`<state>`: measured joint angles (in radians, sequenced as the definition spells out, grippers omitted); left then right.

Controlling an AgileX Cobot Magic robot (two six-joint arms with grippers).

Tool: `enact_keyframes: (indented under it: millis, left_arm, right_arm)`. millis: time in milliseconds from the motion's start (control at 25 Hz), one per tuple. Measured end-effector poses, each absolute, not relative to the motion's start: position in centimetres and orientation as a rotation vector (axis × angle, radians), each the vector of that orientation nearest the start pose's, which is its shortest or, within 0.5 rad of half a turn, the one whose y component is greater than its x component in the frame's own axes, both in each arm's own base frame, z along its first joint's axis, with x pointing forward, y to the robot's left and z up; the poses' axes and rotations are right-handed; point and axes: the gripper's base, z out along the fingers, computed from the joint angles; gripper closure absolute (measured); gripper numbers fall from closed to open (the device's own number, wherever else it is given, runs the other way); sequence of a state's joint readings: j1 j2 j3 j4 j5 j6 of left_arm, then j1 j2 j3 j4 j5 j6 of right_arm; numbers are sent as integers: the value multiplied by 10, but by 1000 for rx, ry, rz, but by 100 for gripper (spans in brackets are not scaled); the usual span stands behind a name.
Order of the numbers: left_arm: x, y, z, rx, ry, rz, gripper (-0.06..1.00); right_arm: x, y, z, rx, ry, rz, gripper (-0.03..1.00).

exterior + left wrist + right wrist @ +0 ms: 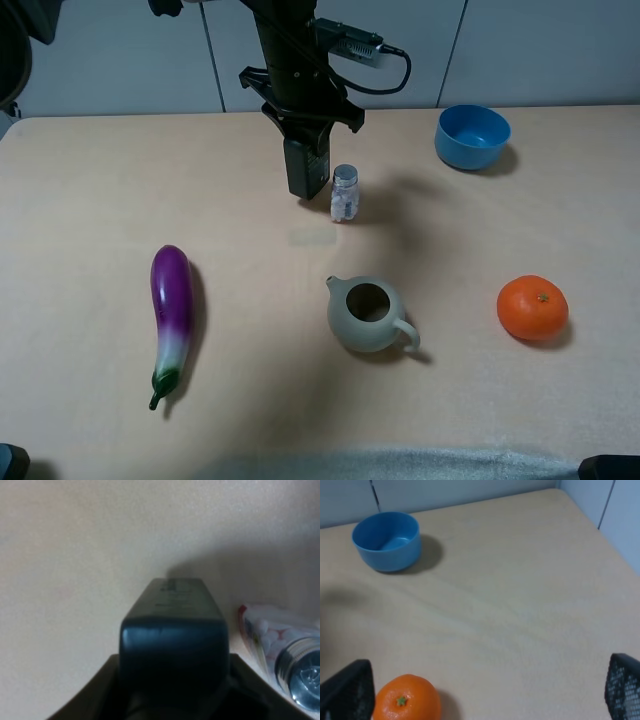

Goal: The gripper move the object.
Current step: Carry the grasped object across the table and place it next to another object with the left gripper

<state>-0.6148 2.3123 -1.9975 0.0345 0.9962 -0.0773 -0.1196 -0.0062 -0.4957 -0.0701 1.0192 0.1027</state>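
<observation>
The object, a dark rectangular box (307, 168), stands upright at the back middle of the table with my left gripper (303, 122) shut on its upper part from above. In the left wrist view the box (175, 640) fills the space between the dark fingers (100, 692). Its base is at or just above the tabletop; I cannot tell which. My right gripper (487, 692) is open over the right side of the table with nothing between its fingers.
A small clear silver-capped shaker (344, 194) stands right beside the box, also seen in the left wrist view (287, 652). A blue bowl (472, 136) sits back right, an orange (533, 308) right, a grey teapot (369, 314) in the middle, an eggplant (171, 318) left.
</observation>
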Motion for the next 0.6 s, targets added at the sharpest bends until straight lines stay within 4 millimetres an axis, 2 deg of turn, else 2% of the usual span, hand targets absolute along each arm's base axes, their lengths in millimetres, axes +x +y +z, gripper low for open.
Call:
enact_keyframes:
  millis: [600]
  left_arm:
    - [409,-286,184,764,2695,-123,52]
  right_arm:
    - [-4,-5,280,223,1988,-94,28]
